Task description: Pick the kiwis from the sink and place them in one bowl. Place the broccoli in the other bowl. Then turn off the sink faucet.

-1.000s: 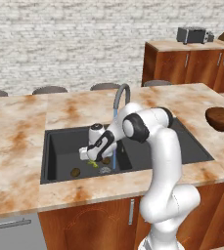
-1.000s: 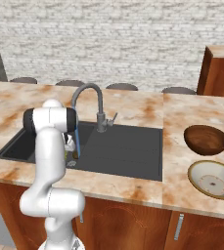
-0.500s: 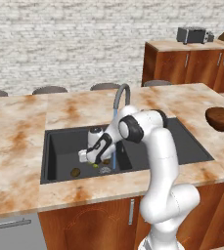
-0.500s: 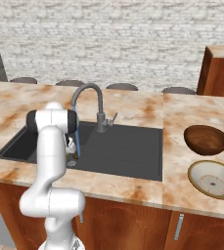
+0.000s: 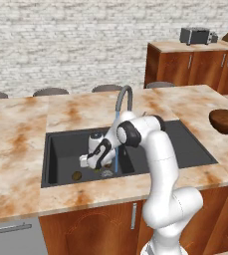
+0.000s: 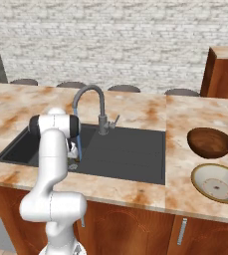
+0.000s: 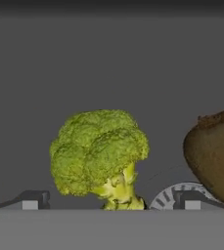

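We see our end effector (image 7: 108,200) spread wide low in the sink (image 5: 65,149), broccoli (image 7: 100,152) between its fingertips, ungripped

I'm looking across a marble-patterned countertop (image 5: 21,134) toward a whitewashed brick wall (image 5: 60,45). Dark stool backs (image 5: 51,91) are lining its far edge. Wooden cabinets (image 5: 190,67) are standing at the right, carrying a grey toaster oven (image 5: 197,35). Wooden cabinet doors (image 6: 135,229) are running below the counter.
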Robot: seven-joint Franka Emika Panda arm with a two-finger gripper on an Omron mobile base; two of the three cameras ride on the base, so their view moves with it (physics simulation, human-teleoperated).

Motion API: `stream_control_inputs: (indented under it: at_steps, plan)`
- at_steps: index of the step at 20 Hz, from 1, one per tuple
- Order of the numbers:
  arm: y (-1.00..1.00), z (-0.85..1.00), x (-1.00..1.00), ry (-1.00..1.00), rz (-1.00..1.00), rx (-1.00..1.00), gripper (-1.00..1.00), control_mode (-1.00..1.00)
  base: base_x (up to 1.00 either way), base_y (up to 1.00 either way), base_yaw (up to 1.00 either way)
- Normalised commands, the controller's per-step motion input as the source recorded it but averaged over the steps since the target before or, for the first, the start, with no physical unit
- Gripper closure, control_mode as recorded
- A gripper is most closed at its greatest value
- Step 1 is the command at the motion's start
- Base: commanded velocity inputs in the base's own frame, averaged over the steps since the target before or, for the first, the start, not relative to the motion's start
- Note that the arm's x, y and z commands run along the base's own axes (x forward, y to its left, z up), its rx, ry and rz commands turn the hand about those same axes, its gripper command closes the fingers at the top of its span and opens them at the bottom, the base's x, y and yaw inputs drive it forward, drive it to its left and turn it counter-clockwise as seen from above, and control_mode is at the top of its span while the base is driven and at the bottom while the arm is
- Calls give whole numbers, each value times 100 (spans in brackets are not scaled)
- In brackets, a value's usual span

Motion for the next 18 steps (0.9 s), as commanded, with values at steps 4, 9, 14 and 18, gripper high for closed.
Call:
stream_control_inputs:
  at_steps: [4,9,14,18]
  plan:
    - [0,-22,16,0,0,0,-100,-100,0,0,0]
    - [0,-20,18,0,0,0,-100,-100,0,0,0]
    - [0,-24,5,2,0,0,100,-100,0,0,0]
    - [0,-21,0,2,0,0,100,-100,0,0,0]
